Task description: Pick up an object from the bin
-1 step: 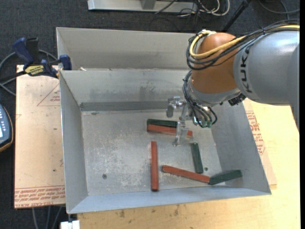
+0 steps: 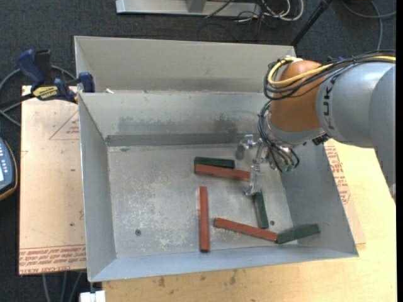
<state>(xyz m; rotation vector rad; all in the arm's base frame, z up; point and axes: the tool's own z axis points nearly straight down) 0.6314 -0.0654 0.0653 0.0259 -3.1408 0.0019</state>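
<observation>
Nearest, on the floor of the grey metal bin (image 2: 94, 187), a red-brown stick (image 2: 203, 222) lies pointing near to far. To its right lies a long red-brown bar (image 2: 245, 229) with a dark green end. Just beyond, a short dark green bar (image 2: 260, 212) points away towards the gripper (image 2: 255, 186). The gripper hangs low below the orange wrist cover (image 2: 293, 106) and sits right of centre in the bin, at the green bar's far end. It is also beside the right tip of a red-and-green bar (image 2: 217, 167) farther left. Nothing visible is gripped — whether the tool is open or closed cannot be told, nor whether it touches either bar.
</observation>
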